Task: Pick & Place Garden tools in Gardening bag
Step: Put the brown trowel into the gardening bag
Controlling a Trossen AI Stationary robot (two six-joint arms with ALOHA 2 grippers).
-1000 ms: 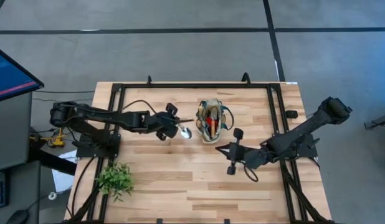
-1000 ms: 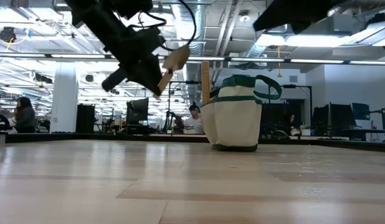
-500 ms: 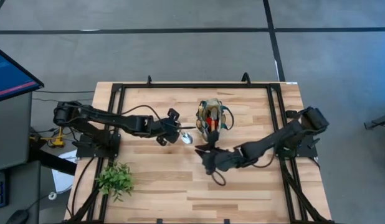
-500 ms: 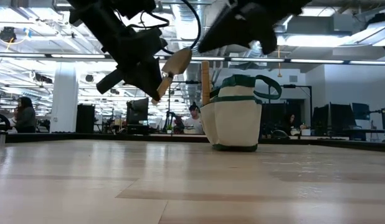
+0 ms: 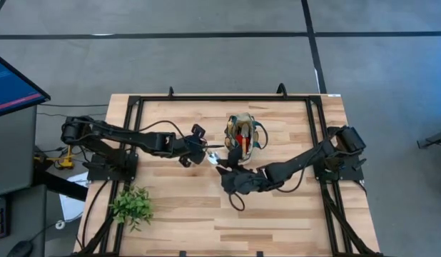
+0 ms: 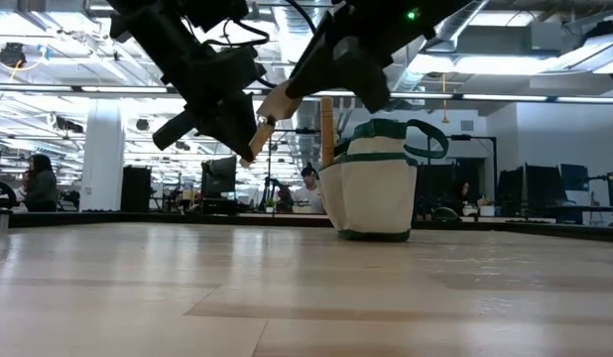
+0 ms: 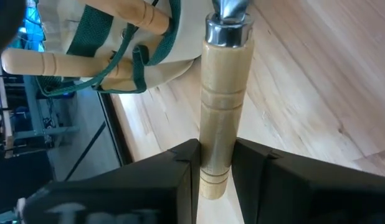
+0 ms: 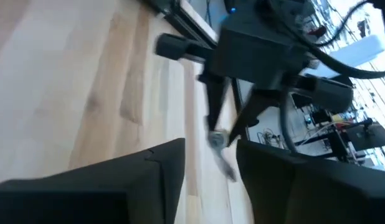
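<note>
Fingers of the left gripper point(image 7: 214, 165) pinch the light wooden handle of a trowel point(image 7: 222, 93), one dark finger point(image 7: 180, 158) on each side of the handle near its butt end. Silver ferrule sits at the far end of that handle, pointing away from the wrist. Trowel is held clear of the table, tilted, with its silver blade point(image 5: 214, 157) toward the right arm.

Fingers of the right gripper point(image 8: 208, 168) stand spread with a clear gap between them; nothing lies in that gap. Through the gap the left gripper and the trowel's silver head show, farther off. Right gripper point(image 5: 227, 173) hangs above the table just in front of the gardening bag point(image 5: 243, 137), close to the trowel blade; whether it touches the blade cannot be told.

Gardening bag: round, beige fabric, dark green trim and looped green handles, upright on the table point(image 5: 277, 214) toward its far side, between the two arms. Contents visible: wooden handles standing up and a red-and-black tool point(image 5: 241, 139).

Left arm reaches from the table's left edge; right arm reaches from the right edge, stretched across the boards.

Leafy green plant point(image 5: 132, 205): near the front left corner, well apart from both grippers.

Monitor point(image 5: 10, 82): beyond the left edge.
</note>
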